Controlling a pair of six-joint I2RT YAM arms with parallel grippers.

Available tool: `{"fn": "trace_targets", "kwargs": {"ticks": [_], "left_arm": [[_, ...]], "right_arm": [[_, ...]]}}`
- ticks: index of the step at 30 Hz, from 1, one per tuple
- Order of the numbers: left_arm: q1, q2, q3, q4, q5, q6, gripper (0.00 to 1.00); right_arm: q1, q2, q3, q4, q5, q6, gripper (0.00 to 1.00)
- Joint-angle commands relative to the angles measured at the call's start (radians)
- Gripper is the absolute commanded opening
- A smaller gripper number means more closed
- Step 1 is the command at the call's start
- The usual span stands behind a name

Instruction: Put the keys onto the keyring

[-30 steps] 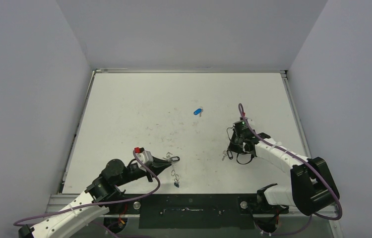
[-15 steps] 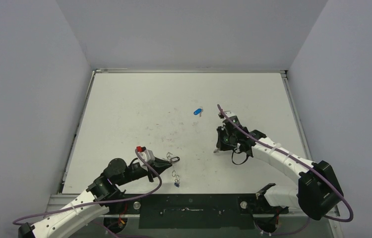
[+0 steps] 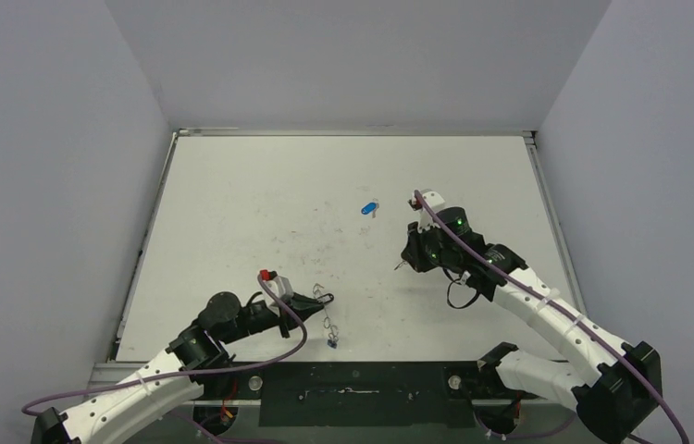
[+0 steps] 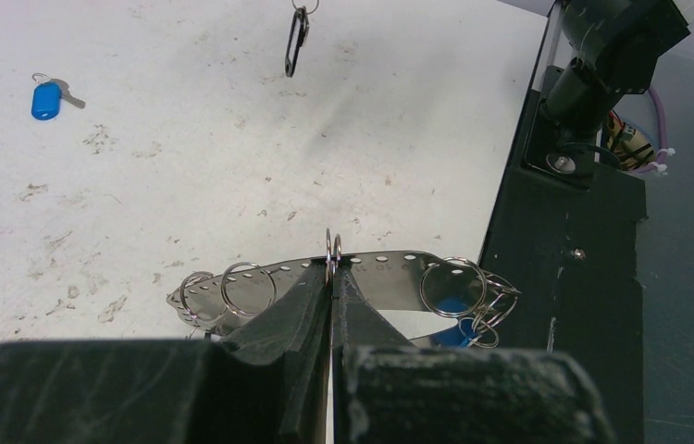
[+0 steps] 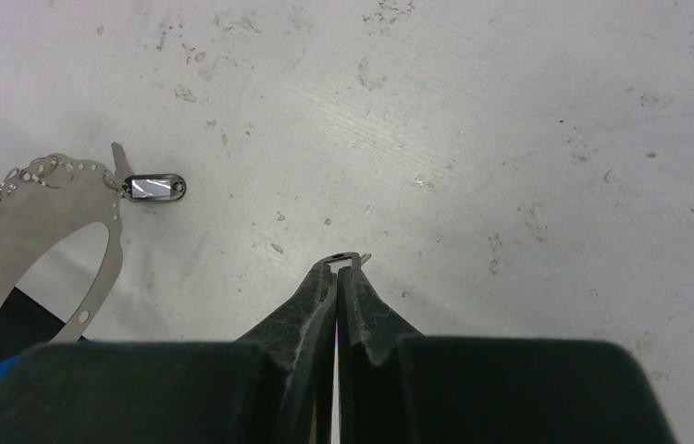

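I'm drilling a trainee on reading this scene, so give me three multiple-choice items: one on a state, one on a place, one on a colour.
1. How does the left gripper stand to the keyring?
A open above it; B shut on its edge; C shut, well clear of it.
2. The loose blue key lies:
A hung on the keyring; B in the left gripper; C on the table, held by nothing.
3. The arms' cables are:
A purple; B green; C orange.

Answers:
1 B: the left wrist view shows the fingers closed on the keyring's rim.
2 C: the top view shows it alone on the white surface.
3 A: a purple cable loops along each arm.
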Motion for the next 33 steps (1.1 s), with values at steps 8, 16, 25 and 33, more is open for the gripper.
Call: {"fn": "trace_targets", "kwargs": {"ticks": [8, 16, 25, 33], "left_arm": [[0.001, 0.047, 0.010, 0.153, 0.000, -0.042, 0.00], [0.001, 0.073, 0.010, 0.219, 0.040, -0.059, 0.00], [0.000, 0.116, 0.026, 0.209, 0.049, -0.070, 0.00], [0.000, 0.142, 0.027, 0.221, 0.074, -0.080, 0.00]], "right_arm": [[0.033, -0.063, 0.016, 0.081, -0.246, -0.093, 0.00], [0.116, -0.065, 0.034, 0.138, -0.342, -0.165, 0.00], [0.245, 0.009, 0.119, 0.121, -0.382, -0.257, 0.00], [0.380, 0.101, 0.173, 0.125, -0.321, -0.312, 0.00]]}}
